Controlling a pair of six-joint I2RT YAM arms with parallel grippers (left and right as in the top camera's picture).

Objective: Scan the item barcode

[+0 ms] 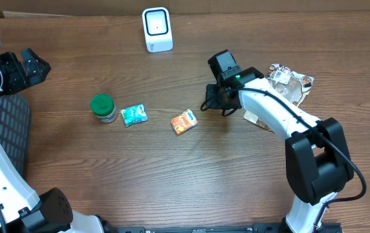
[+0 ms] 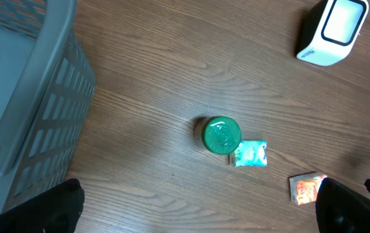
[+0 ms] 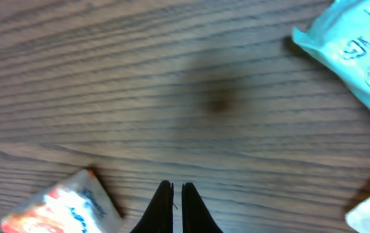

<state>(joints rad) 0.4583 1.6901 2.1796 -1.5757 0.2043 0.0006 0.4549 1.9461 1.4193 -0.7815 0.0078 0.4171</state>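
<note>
My right pincer (image 3: 177,208) is closed on nothing over the counter (image 3: 172,77); the orange packet (image 3: 55,208) lies just beside it, untouched. I should open wide, centre over the packet, then pinch its edges squarely.

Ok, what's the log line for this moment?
left end effector: open, empty, near basket | right end effector: shut, empty, beside orange packet | barcode scanner: upright, untouched | scan: not yet done

Right fingers (image 3: 164,210) over bench (image 3: 172,77). Packet (image 3: 55,208) just beside them, left. Pouch (image 3: 356,45) further left, well apart. Jar (image 1: 103,108) beyond pouch, just beside it. Scanner (image 1: 157,29) far off, near bench's rear edge.
</note>
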